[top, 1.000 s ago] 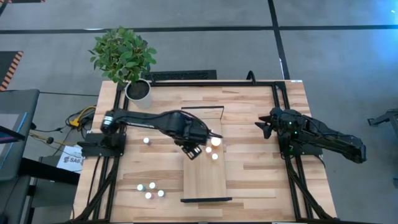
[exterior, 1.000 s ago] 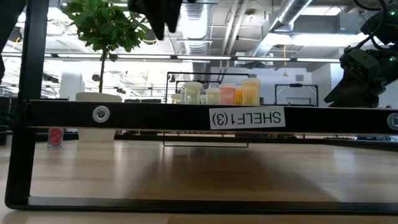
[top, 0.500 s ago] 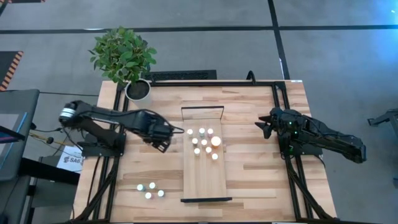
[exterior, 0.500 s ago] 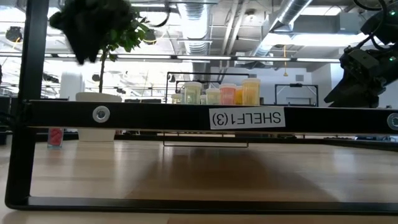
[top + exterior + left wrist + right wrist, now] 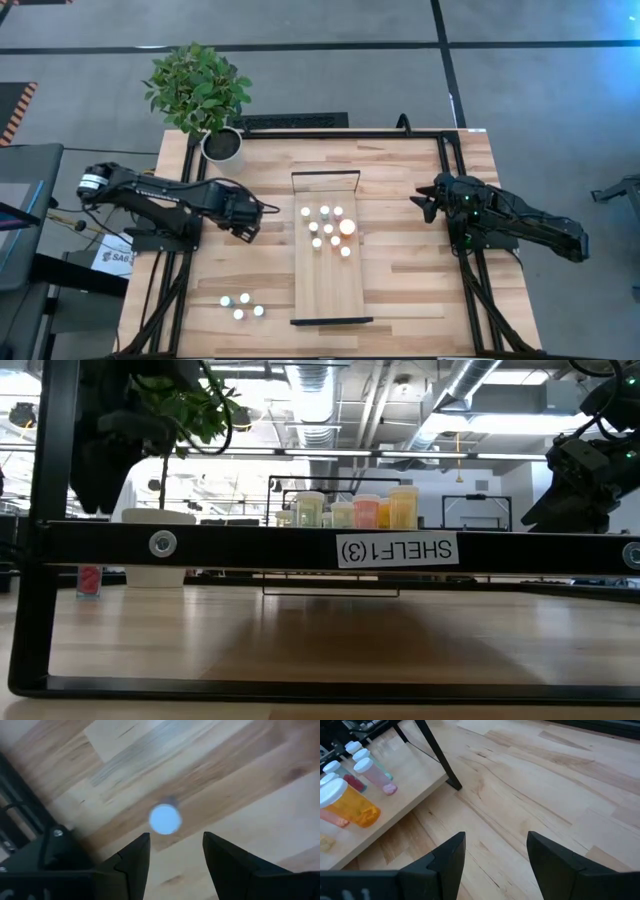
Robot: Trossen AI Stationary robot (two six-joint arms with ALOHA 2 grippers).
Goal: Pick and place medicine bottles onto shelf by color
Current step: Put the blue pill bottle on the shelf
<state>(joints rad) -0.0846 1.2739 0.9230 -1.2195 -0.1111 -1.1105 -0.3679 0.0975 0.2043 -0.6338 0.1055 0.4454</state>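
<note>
White-capped loose bottle (image 5: 165, 819) lies directly below the parted left gripper (image 5: 172, 851), which has swung off the light-wood shelf (image 5: 325, 285); next pick begins.

Nine bottles (image 5: 326, 228) on the shelf (image 5: 325, 290); five (image 5: 242, 305) off it.

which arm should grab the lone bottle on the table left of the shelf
Left. The left gripper hovers open over that bottle, framed between its fingers. The right gripper waits beyond the shelf.
</note>
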